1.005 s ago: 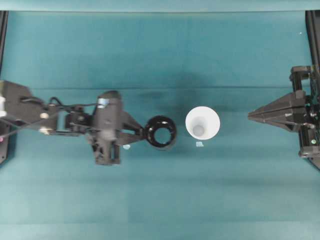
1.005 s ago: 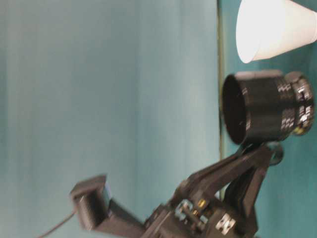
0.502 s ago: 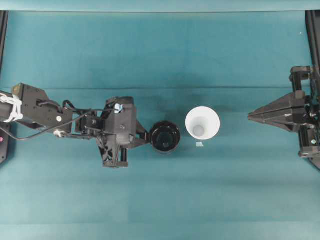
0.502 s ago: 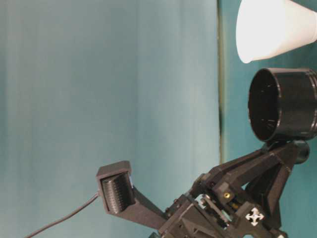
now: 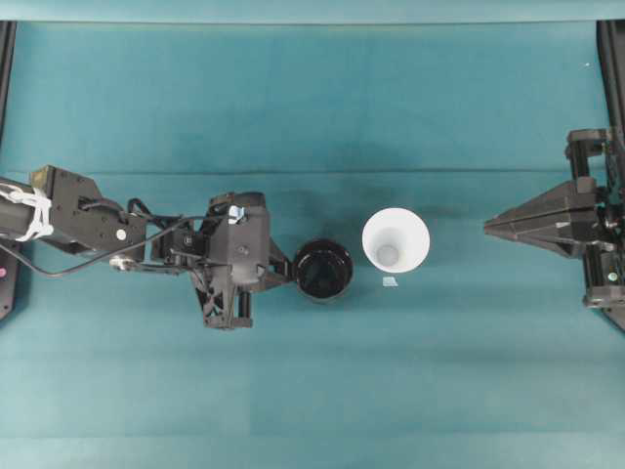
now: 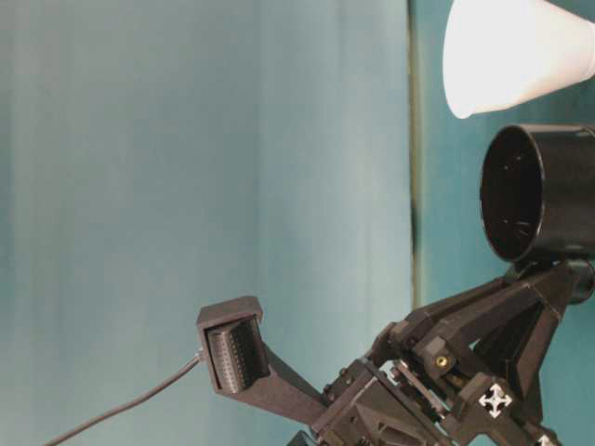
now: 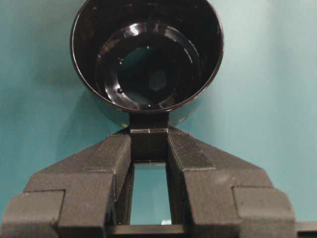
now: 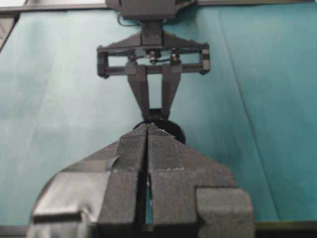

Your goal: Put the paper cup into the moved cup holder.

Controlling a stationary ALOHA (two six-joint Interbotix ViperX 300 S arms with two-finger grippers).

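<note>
Left tool [image 7: 148,144], glossy round cup holder [image 7: 146,54] handle

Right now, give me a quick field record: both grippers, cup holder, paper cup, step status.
left gripper: shut on the cup holder's side handle
cup holder: upright, mouth up, nothing inside
paper cup: upright on the teal table, beside the holder on its right in the overhead view, not touching
right gripper: shut, holding nothing, parked at the table's right edge
status: cup not yet in holder
</note>
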